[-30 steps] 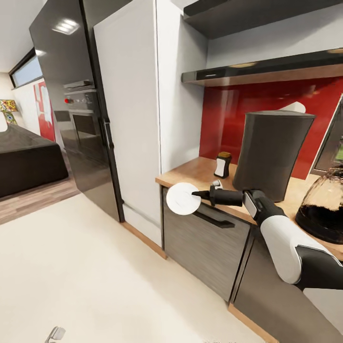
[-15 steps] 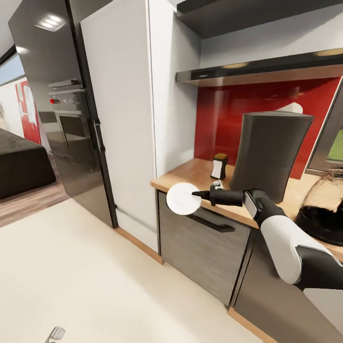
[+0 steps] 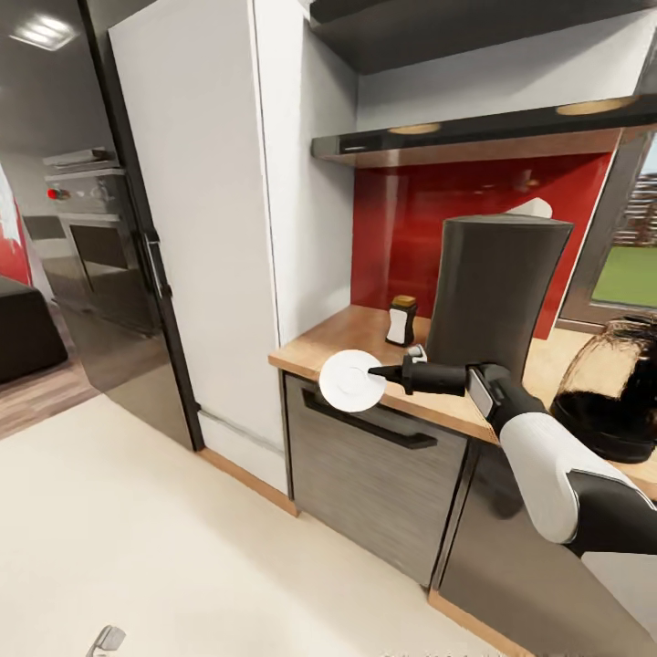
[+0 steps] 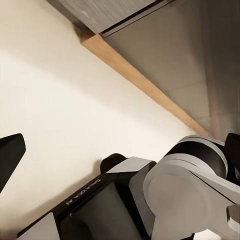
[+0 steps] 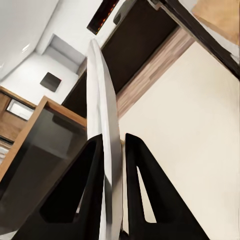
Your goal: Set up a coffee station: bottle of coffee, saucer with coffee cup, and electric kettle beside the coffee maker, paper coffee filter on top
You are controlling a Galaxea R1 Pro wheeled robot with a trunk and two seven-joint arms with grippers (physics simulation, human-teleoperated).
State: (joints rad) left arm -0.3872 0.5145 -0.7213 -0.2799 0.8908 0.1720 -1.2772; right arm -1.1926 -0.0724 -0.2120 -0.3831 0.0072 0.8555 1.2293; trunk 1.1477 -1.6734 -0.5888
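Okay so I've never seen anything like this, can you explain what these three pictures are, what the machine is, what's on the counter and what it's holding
These are simulator renders of a wheeled robot with two arms. The large picture is from its head camera; the other two are from cameras near each gripper.

On the light wood-grain countertop stand a tall dark-grey cylinder coffee maker, a small dark coffee bottle with a white label, and a rounded clear-glass kettle with a black base.

The right gripper is shut on a small round white saucer, held on edge in front of the counter. The right wrist view shows its two black fingers pinching the rim. The left wrist view looks down at cream floor and the robot's own body.
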